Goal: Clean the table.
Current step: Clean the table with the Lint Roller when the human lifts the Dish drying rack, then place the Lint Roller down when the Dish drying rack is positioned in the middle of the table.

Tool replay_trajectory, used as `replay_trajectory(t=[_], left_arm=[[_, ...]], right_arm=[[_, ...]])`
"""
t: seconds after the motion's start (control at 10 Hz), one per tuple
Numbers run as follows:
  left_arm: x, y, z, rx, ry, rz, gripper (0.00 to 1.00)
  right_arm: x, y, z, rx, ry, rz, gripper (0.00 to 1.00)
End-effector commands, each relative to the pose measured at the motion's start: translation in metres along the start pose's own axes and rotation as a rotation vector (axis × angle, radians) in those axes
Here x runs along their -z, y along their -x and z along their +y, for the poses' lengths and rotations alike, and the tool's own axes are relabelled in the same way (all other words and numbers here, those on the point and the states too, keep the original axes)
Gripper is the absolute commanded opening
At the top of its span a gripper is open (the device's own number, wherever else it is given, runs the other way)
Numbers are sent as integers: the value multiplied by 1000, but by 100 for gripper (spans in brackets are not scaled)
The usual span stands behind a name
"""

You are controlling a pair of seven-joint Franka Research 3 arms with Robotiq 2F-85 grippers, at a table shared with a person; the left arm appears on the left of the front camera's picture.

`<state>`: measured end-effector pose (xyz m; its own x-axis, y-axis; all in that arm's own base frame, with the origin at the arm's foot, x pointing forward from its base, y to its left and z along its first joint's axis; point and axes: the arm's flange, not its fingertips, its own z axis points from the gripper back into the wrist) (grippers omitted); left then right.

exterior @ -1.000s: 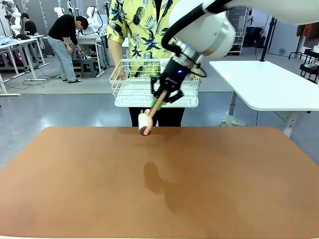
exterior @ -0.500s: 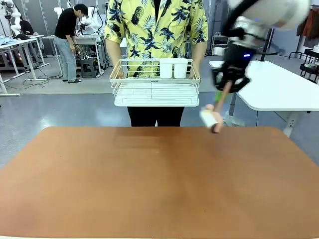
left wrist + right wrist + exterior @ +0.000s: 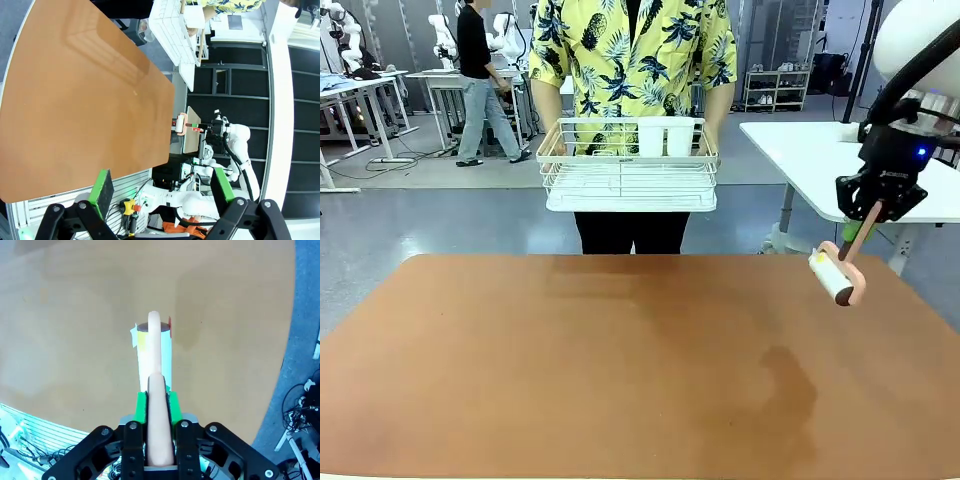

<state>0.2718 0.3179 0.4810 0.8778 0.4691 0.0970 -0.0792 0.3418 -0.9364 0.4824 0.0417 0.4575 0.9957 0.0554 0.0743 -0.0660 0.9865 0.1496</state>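
One lint roller (image 3: 836, 277) is hanging roll-down from the right gripper (image 3: 873, 212), which is pinching its handle, with the table (image 3: 620, 380) lying below and stretching mostly leftward.

The table (image 3: 620, 370) offers a broad, bare brown top across its near, middle and left parts, open to a pass from either side. At the far right, the right pincer (image 3: 865, 218) hangs over the table's edge, clamped on the handle of a lint roller (image 3: 837, 277) that slants down above the surface, so that corner is taken. Beyond the far edge, at the middle, a person (image 3: 630, 50) holds a white wire rack (image 3: 628, 185) above table height, blocking the way straight across. A white-topped table (image 3: 850, 165) stands at the far right, apart from the brown one. The left pincer (image 3: 162, 187) is spread wide, with open air between its fingers.
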Motion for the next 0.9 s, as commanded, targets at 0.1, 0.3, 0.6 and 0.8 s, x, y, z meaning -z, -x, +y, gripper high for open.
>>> replay_trajectory(t=[0.1, 0.3, 0.6, 0.8], left_arm=[[-1, 3, 1, 16, 10, -6, 100], [-1, 3, 1, 16, 10, -6, 100], [-1, 3, 1, 16, 10, -6, 100], [-1, 3, 1, 16, 10, -6, 100]], right_arm=[[-7, -1, 3, 5, 8, -6, 21], [-7, -1, 3, 5, 8, -6, 21], [-7, -1, 3, 5, 8, -6, 21], [-7, -1, 3, 5, 8, -6, 21]])
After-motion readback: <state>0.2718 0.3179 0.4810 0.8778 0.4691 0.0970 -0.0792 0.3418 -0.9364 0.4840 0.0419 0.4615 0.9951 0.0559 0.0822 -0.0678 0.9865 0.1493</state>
